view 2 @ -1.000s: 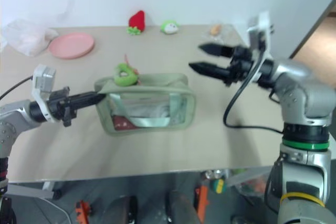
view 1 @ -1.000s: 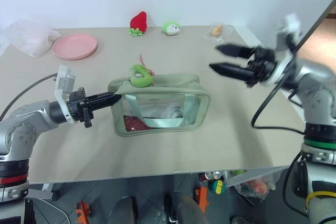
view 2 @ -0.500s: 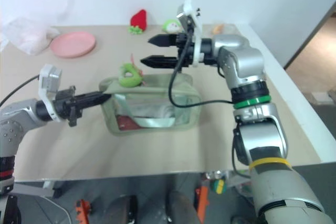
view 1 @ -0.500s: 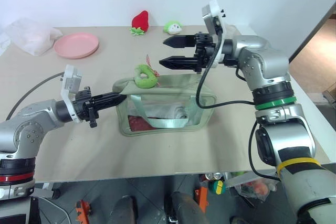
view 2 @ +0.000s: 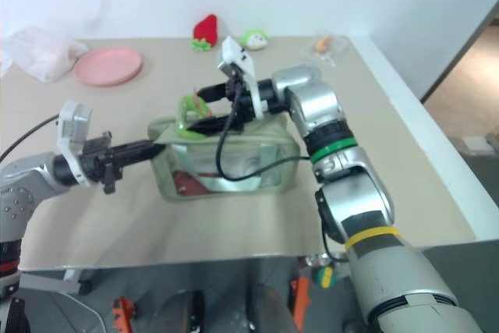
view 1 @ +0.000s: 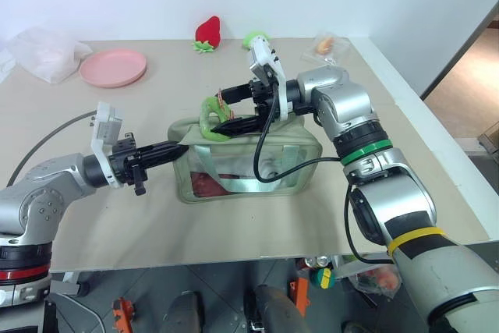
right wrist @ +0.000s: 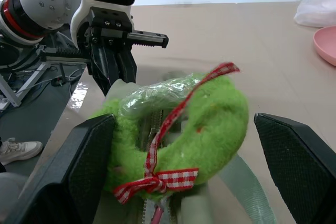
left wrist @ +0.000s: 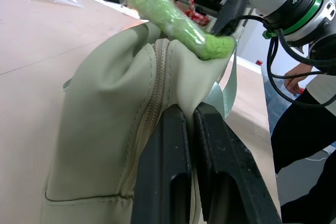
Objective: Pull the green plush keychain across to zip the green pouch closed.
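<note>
Both arms are built of rounded silver-grey metal segments joined by black joints. The right arm carries a bright green ring just behind its forearm and a yellow band further back, with black covering between. The left arm shows a red ring low on its upper segment. Each wrist bears a white boxy camera housing just behind the claw. The left gripper (view 1: 173,147) and the right gripper (view 1: 226,109) each have two long, tapering black fingers (left wrist: 167,177) on a black mount with small screws. A black cable loops from each wrist back along the arm.
</note>
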### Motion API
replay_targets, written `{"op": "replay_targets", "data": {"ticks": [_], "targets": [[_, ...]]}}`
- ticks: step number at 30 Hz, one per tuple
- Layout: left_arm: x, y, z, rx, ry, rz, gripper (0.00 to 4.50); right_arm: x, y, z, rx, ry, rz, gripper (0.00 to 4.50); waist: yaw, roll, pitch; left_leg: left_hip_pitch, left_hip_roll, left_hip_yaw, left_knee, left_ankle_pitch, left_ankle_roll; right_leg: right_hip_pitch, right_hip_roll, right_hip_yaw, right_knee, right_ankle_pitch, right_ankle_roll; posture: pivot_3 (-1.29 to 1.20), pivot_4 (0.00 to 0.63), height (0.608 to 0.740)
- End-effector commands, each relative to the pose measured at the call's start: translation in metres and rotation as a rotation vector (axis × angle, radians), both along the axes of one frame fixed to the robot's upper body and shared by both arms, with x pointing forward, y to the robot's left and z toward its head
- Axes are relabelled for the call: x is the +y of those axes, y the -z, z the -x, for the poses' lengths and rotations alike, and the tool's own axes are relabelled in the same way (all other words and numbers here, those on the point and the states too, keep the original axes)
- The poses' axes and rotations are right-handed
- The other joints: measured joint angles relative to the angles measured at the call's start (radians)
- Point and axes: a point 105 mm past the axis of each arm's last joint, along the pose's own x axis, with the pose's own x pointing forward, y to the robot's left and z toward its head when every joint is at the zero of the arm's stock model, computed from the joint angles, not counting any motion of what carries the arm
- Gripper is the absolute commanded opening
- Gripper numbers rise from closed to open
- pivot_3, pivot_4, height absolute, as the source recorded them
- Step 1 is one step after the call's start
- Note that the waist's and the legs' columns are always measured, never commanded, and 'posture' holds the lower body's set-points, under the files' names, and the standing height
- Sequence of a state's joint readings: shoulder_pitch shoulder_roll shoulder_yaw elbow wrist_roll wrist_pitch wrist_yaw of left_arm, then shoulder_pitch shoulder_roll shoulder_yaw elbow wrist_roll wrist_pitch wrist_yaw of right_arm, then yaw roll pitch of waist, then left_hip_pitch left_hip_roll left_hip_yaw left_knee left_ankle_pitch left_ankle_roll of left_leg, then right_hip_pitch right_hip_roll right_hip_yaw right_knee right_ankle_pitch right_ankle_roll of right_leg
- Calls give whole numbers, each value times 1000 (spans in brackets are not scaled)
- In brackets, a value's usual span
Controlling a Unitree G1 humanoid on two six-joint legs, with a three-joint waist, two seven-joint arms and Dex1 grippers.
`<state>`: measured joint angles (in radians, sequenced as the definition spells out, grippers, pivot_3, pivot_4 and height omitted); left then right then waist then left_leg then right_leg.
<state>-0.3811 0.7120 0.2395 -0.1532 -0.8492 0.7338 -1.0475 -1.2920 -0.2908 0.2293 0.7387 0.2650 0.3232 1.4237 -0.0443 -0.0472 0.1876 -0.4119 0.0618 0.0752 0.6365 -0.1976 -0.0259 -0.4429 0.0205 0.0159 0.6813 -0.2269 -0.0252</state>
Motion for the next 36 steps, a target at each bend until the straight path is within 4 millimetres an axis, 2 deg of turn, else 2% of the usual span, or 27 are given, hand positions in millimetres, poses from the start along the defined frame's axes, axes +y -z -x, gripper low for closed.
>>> {"op": "replay_targets", "data": {"ticks": [1,9,14,17,20,28,31,34,36], "targets": [[-2,-9,5,-45,11,7,0,0,-12,2,-29,-19,-18,2932,0,0,0,0,0,0,0,0,0,0,0,0,0,0,0,0,150,740],[-5,-9,5,-41,16,14,0,-4,-12,-1,-33,-9,-15,144,0,0,0,0,0,0,0,0,0,0,0,0,0,0,0,0,150,740],[-8,-9,4,-42,28,19,0,-17,-23,-7,-65,46,-40,65,1,0,0,0,0,0,0,0,0,0,0,0,0,0,0,0,150,740],[-10,-9,3,-42,32,19,0,-34,-35,-13,-102,108,-61,65,7,0,0,-1,-1,1,1,0,0,0,-1,-1,0,0,0,0,150,740],[-11,-9,4,-40,37,21,0,-75,-43,-16,-130,205,-60,65,11,0,0,-2,-3,0,1,0,0,0,-2,-1,0,-1,1,0,150,740],[-7,-5,5,-20,44,9,0,-177,-31,-4,-152,466,42,65,17,1,0,-2,-5,0,0,-3,4,0,-4,1,-1,-3,3,0,150,740],[-6,-5,5,-19,48,3,0,-203,-30,-1,-172,574,67,65,15,2,1,-1,-5,0,-1,-3,4,0,-4,1,-1,-3,3,0,150,740],[-6,-6,5,-20,49,4,0,-230,-22,-1,-194,692,129,65,11,2,1,3,-6,0,-1,-2,3,2,-2,2,-1,-3,2,0,150,740],[-6,-6,6,-18,50,3,0,-255,-8,-2,-207,806,220,65,11,2,1,4,-6,1,0,-2,3,2,-2,2,-1,-2,2,0,150,740]]}}
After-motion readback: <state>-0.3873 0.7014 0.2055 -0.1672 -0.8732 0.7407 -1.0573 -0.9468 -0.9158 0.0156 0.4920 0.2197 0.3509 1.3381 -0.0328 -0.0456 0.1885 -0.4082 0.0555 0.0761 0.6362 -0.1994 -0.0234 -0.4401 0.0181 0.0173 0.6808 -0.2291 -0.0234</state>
